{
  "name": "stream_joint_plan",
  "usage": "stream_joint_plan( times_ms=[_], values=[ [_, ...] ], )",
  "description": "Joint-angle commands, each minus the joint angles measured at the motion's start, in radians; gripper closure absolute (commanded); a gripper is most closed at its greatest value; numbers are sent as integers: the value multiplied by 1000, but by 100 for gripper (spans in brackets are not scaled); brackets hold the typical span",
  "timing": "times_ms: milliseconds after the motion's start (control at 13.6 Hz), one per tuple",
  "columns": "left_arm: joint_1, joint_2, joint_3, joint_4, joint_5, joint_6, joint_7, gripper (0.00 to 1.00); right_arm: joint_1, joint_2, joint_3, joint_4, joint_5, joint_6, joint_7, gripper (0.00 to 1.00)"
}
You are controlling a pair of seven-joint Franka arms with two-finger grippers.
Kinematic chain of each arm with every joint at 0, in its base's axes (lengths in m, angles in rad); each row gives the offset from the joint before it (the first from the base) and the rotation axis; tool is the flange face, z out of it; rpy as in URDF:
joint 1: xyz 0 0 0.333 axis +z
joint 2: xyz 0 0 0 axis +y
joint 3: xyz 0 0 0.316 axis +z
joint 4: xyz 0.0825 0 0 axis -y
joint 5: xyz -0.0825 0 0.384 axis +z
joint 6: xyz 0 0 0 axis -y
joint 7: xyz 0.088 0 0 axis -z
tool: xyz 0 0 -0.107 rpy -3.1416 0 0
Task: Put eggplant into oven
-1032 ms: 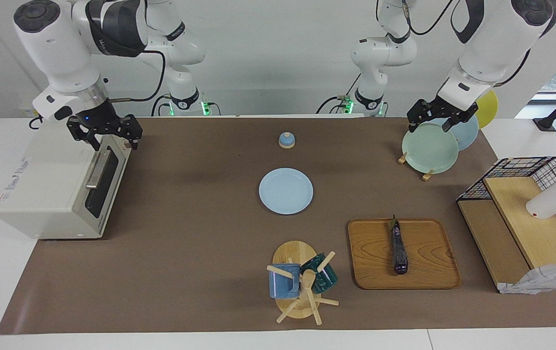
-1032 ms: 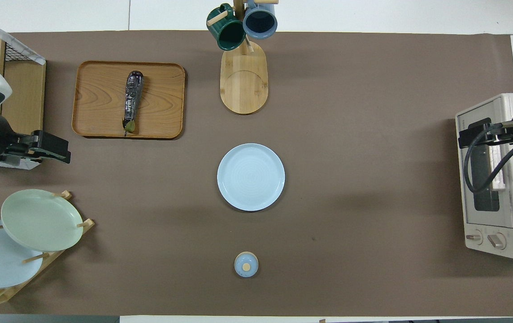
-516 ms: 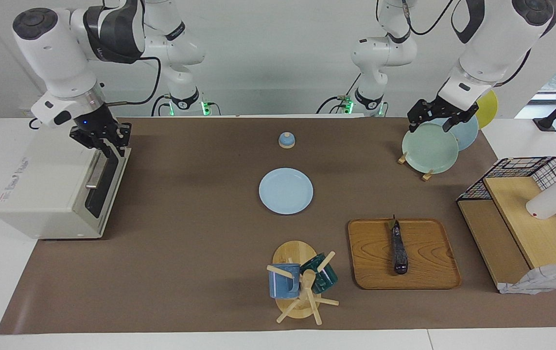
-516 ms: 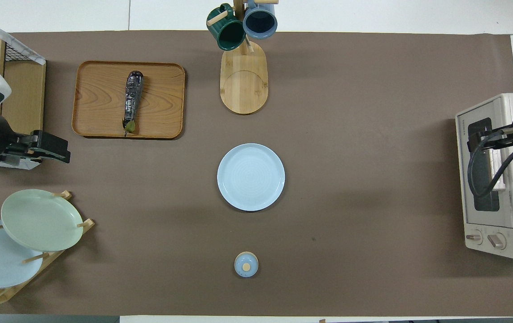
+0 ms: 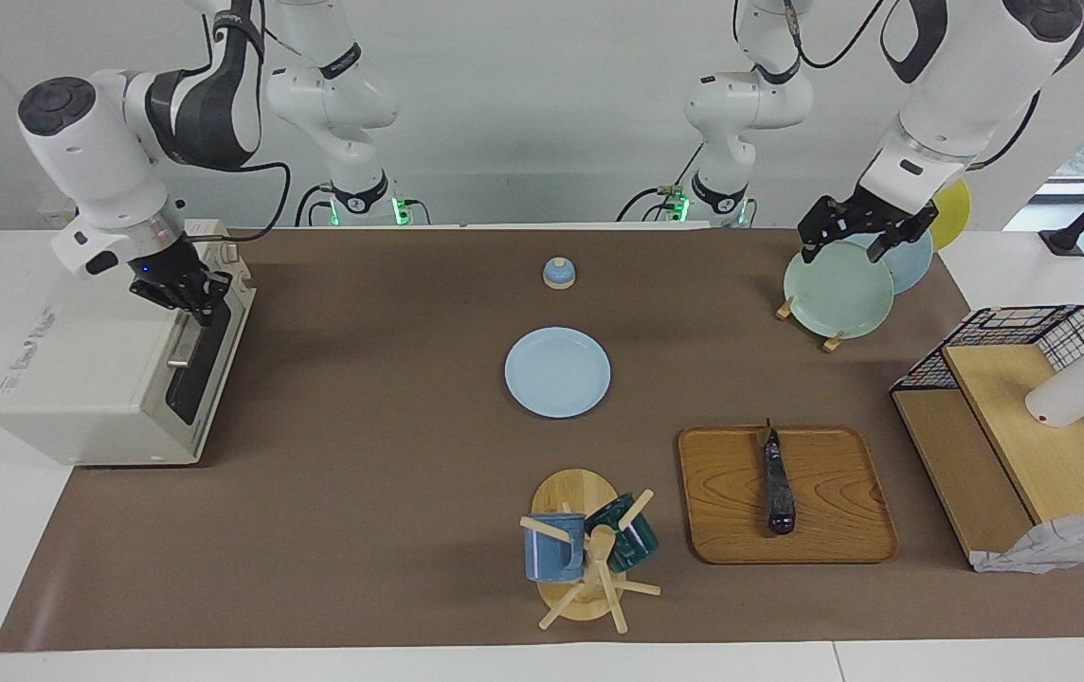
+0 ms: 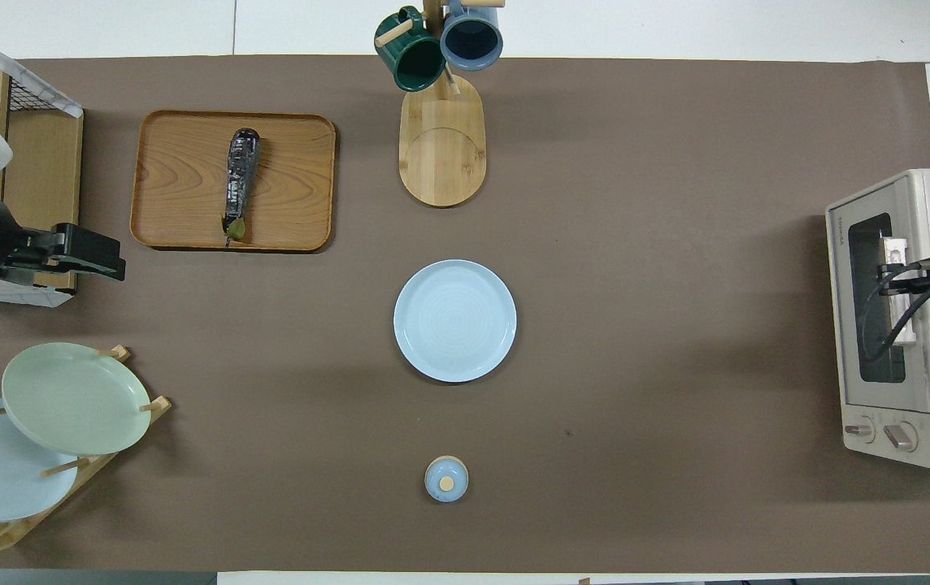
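Since a second ago the right gripper [image 5: 193, 299] has swung in from above the oven's [image 5: 97, 379] corner and now sits at the door handle [image 5: 184, 336]; whether its fingers have closed on the bar I cannot tell. The left gripper [image 5: 864, 232] waits, spread open, over the plate rack [image 5: 831, 284]. A brown mat [image 5: 362, 455] covers the white table. The eggplant [image 5: 777, 483] lies untouched on the wooden tray [image 5: 845, 516], stem toward the robots. A light blue plate [image 5: 557, 371] sits mid-mat; two mugs hang on the mug stand [image 5: 572, 540].
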Motion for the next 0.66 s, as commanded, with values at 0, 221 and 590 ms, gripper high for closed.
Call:
stream_joint_plan(
  times_ms=[0, 221, 590],
  values=[
    [11, 14, -9, -2, 12, 32, 2, 0, -31, -24, 8, -52, -25, 22, -42, 100],
    [9, 89, -9, 3, 13, 121, 5, 0, -31, -24, 8, -56, -48, 19, -54, 100],
    [14, 311, -9, 40, 19, 329, 58, 0, -36, -17, 8, -47, -93, 20, -82, 100]
  ],
)
